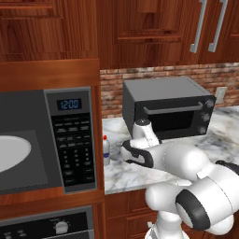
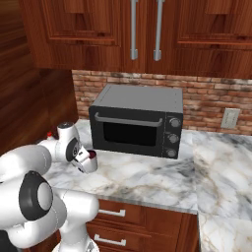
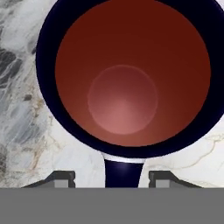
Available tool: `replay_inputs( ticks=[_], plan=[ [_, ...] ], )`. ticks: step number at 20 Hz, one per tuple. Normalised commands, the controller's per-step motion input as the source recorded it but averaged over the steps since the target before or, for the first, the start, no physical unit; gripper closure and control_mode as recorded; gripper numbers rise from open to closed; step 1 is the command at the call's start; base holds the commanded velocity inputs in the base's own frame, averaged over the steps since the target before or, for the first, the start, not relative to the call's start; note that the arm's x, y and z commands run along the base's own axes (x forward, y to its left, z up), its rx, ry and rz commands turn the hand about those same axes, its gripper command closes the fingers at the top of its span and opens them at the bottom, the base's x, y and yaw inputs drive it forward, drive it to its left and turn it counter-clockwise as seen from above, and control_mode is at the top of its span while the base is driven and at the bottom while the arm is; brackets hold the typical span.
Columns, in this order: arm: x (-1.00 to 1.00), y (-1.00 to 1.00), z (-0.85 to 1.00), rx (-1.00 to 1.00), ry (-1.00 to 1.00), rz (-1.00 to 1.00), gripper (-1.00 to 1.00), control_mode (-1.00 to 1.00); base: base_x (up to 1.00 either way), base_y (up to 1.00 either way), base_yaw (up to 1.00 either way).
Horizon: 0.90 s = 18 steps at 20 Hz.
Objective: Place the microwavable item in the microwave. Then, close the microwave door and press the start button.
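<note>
The cup (image 3: 131, 83) stands upright on the marble counter (image 2: 147, 182), long axis vertical, open mouth facing straight up into the hand camera. Seen from above: dark rim, deep red inside, paler round bottom. A dark handle runs from the rim toward the bottom of the hand view, between the two finger tips (image 3: 63, 178). In the right base view the cup (image 2: 91, 158) sits in front of the left end of the dark toaster oven (image 2: 138, 120), with white side and dark red top.

The gripper (image 3: 111, 179) is at the handle side of the cup, slanting down toward it. Finger tips stand apart, one on each side of the handle; whether they are pressing on anything, I cannot tell.

The microwave (image 1: 46, 140) is to the left with its turntable (image 1: 11, 151) exposed and clock lit. A slim bottle (image 1: 106, 149) stands on the counter beside the keypad panel (image 1: 72, 151).
</note>
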Motion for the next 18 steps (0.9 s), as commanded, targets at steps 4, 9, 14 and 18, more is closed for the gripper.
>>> replay_inputs(
  ticks=[4,9,14,18],
  plan=[
    [-0.11,-0.11,-0.13,0.0,0.0,0.0,1.0,-1.0,0.0,0.0,0.0],
    [-0.15,-0.04,-0.05,0.0,-0.01,0.0,1.0,-1.0,0.0,0.0,0.0],
    [-0.34,0.0,0.39,0.0,-0.06,0.0,1.0,-1.0,0.0,0.0,0.0],
    [-0.64,0.0,1.0,0.0,-0.04,0.0,1.0,-1.0,0.0,0.0,0.0]
  ],
)
